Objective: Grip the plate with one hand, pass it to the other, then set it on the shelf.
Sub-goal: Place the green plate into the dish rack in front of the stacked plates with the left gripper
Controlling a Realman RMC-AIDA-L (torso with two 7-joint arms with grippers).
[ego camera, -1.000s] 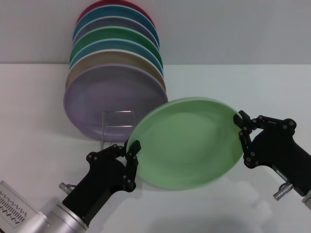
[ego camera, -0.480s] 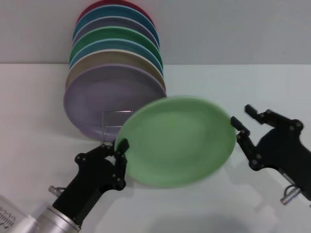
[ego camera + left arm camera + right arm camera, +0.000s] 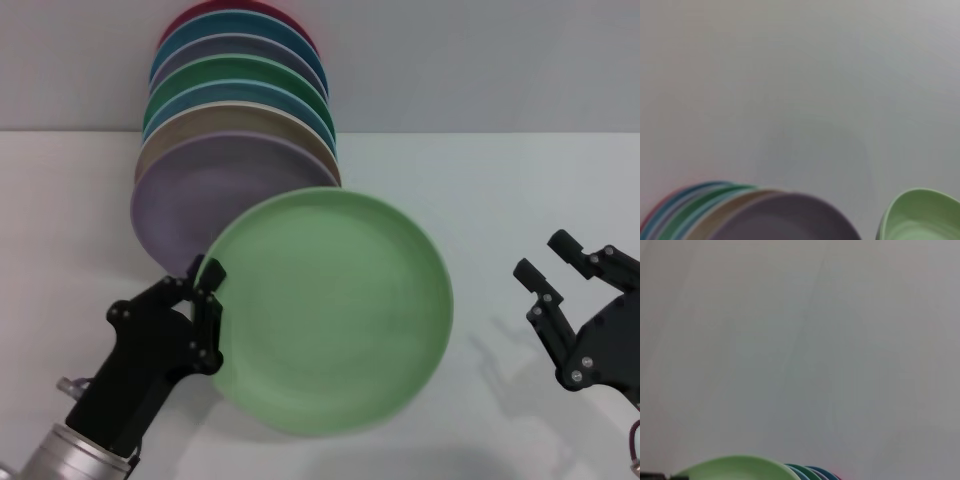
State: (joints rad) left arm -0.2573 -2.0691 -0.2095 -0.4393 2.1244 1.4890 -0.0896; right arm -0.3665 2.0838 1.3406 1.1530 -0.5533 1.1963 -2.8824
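The pale mint-green plate (image 3: 325,310) is held up off the table, face toward me, in the head view. My left gripper (image 3: 205,285) is shut on its left rim. The plate's edge also shows in the left wrist view (image 3: 920,215) and in the right wrist view (image 3: 737,467). My right gripper (image 3: 548,258) stands open to the right of the plate, well apart from its rim, with nothing between its fingers. The shelf is hidden behind the held plate.
A row of several upright coloured plates stands at the back left, with a lilac plate (image 3: 190,195) at the front and an emerald-green plate (image 3: 235,75) farther back. The white table (image 3: 520,180) stretches to the right.
My right gripper let go of the plate's right rim and drew back to the right. My left gripper carried the plate left and toward me, covering the wire rack.
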